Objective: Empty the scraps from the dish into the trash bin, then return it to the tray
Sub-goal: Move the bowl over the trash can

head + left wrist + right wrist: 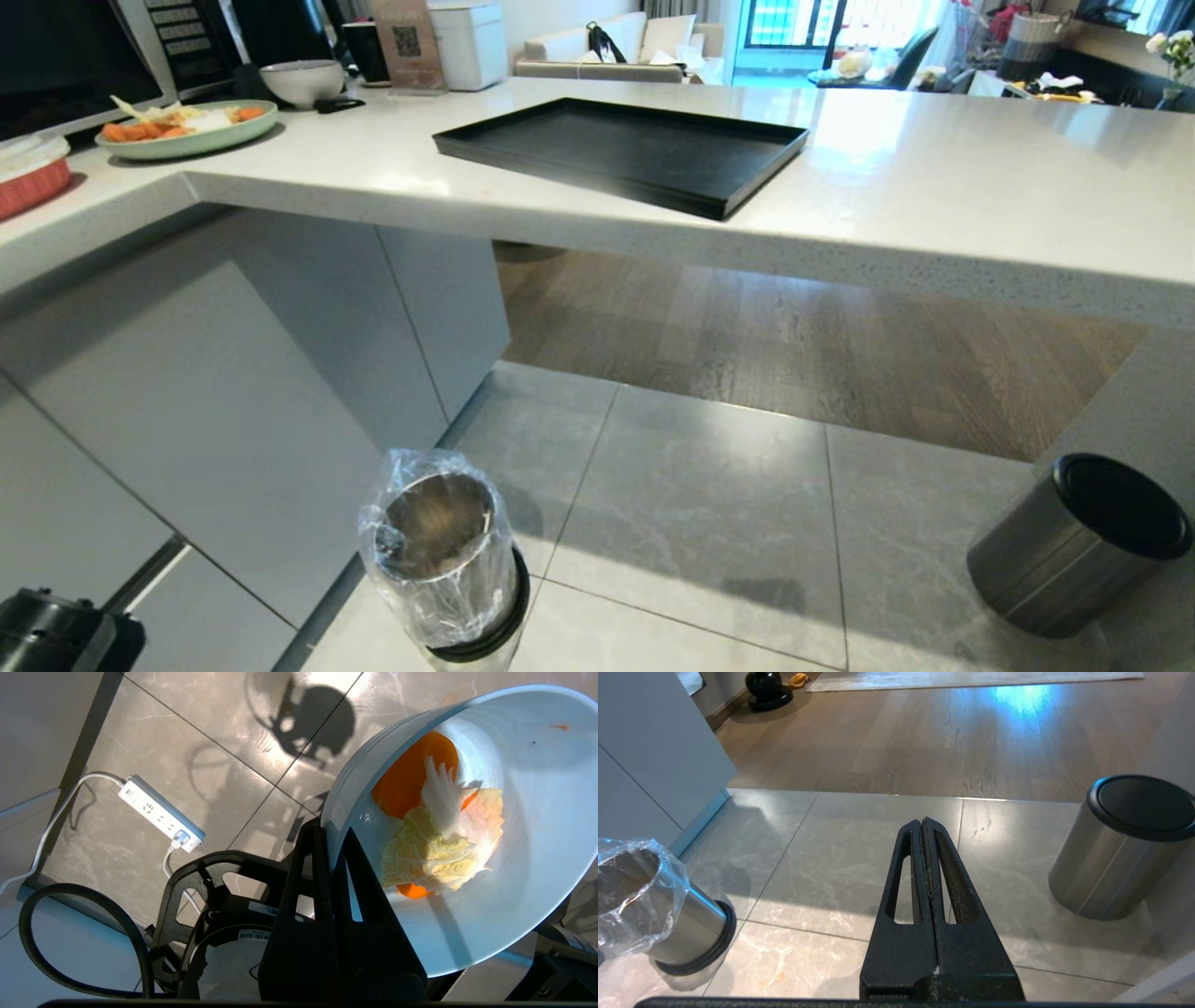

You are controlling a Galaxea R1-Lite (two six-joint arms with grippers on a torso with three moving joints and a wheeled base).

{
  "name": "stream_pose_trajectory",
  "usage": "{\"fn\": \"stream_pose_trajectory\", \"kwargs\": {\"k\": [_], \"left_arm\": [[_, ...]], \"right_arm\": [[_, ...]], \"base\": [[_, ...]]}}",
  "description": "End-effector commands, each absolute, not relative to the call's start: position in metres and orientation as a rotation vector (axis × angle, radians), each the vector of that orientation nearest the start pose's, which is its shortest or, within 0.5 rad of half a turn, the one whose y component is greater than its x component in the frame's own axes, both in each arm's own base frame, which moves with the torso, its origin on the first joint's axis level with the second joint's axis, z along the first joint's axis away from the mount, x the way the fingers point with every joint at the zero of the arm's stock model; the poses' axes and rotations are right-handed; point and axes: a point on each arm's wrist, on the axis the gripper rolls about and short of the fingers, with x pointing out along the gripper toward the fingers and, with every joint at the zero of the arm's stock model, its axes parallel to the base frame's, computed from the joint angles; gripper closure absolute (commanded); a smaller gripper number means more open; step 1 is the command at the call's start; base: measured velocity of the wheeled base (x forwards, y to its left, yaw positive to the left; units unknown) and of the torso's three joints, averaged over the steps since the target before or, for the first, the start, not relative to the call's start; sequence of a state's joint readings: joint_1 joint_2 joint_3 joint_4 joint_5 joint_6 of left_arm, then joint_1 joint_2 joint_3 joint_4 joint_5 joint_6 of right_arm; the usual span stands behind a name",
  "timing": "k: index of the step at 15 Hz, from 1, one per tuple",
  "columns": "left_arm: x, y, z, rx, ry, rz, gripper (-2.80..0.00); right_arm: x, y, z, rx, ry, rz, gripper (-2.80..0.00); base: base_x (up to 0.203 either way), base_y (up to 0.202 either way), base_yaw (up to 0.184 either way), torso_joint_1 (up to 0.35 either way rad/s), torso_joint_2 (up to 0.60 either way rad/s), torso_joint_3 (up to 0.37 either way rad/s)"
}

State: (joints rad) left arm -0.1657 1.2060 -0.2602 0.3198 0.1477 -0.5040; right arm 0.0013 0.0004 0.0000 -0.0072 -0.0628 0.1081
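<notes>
**Operator:** What does your left gripper (329, 833) have?

**Spotter:** Your left gripper is clamped tight on the rim of the dish (528, 826), one finger inside the wall and one outside. The dish hangs tilted on its side beyond the fingertips, and the scraps (434, 835), carrot slices under pale cabbage leaf, cling to its inner wall close to your grip. Farther off, past the dish, you have tiled floor with a white power strip (161, 813).

**Operator:** And the right?

**Spotter:** Your right gripper (923, 823) is pressed closed on nothing, hovering over the floor. The lined trash bin (654, 905) stands off to one side of it, the grey bin (1120, 849) to the other. The tray (621, 149) lies bare on the counter (934, 196), farthest away.
</notes>
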Motion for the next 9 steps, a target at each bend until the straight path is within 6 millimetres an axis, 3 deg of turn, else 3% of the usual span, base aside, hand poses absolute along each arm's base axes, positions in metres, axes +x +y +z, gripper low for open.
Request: {"fn": "stream_pose_trajectory", "kwargs": {"k": [1, 9], "left_arm": [[0.0865, -0.0111, 0.0853, -0.243, 1.215, 0.299, 0.00], [0.0867, -0.0112, 0.0856, -0.244, 1.214, 0.300, 0.00]], "right_arm": [[-0.0228, -0.0014, 0.0763, 0.109, -0.011, -0.061, 0.00], [-0.0228, -0.0014, 0.0763, 0.109, -0.011, -0.061, 0.00]], "base": [[0.000, 0.000, 0.000, 0.000, 0.00, 0.000], [0.000, 0.000, 0.000, 0.000, 0.00, 0.000]]}}
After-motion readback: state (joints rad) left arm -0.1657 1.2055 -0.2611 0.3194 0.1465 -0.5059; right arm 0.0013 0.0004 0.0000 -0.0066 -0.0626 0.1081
